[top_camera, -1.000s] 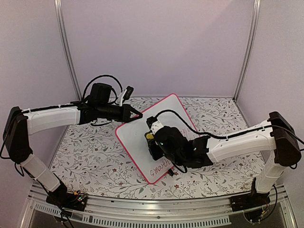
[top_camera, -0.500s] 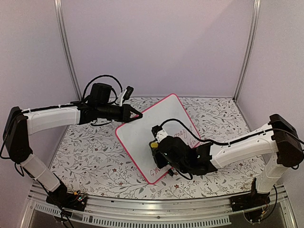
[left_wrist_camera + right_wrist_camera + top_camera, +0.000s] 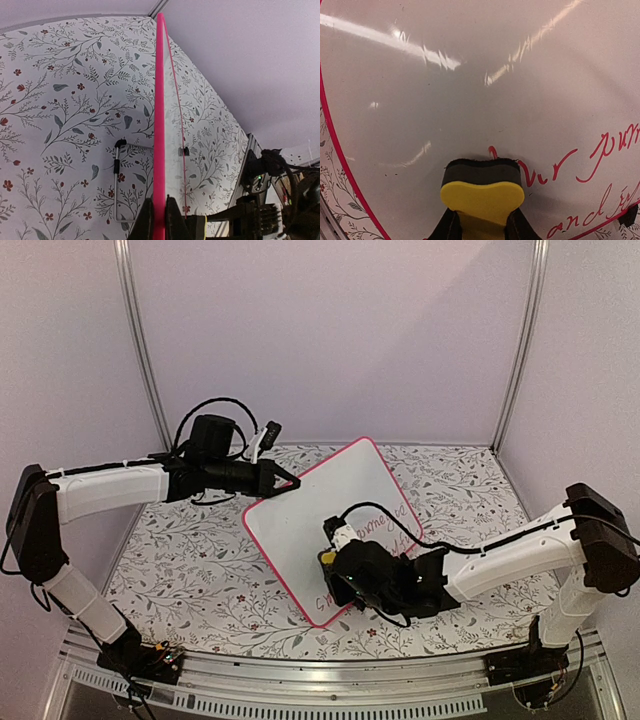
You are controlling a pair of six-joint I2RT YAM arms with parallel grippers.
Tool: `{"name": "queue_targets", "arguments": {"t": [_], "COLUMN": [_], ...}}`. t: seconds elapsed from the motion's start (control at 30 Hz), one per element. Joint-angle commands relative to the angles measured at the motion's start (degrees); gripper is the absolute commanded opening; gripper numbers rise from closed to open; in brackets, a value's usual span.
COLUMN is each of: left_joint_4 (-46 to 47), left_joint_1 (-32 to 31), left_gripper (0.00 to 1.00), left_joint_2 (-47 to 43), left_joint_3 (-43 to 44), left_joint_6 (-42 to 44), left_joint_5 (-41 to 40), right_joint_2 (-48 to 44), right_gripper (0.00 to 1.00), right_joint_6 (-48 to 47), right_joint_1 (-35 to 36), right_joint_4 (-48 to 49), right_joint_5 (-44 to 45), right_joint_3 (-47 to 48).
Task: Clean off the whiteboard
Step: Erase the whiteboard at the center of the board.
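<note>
Top external view: we are dragging the right tool (image 3: 329,559), clamped on the yellow eraser (image 3: 482,194), lower than a second ago across the whiteboard (image 3: 295,515) propped mid-frame. The left tool (image 3: 288,483) is gripping its upper-left edge, and the red writing (image 3: 385,524) remaining at right suggests we are not finishing yet.

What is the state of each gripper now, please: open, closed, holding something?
Left gripper: closed on the pink edge of the whiteboard.
Right gripper: closed on the yellow eraser.
</note>
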Motion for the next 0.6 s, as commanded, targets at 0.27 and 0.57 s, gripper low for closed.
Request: {"name": "queue_targets", "arguments": {"t": [0.27, 0.57], "left_joint_4": [-4.07, -4.04], "left_joint_1": [-0.68, -0.65], "left_gripper": [0.00, 0.00], "left_joint_2": [2.38, 2.29], "left_joint_3": [-1.33, -1.24], "left_joint_6": [4.43, 4.49], "left_joint_5": [-3.44, -3.31], "right_joint_2": [3.34, 2.83], "right_gripper": [0.26, 0.26], "right_joint_6": [-6.56, -10.92], "right_joint_1": [-2.11, -3.54], "right_joint_4": [-2.45, -0.70], "right_joint_5": [2.70, 4.49], "right_joint_3": [8.80, 11.96]}}
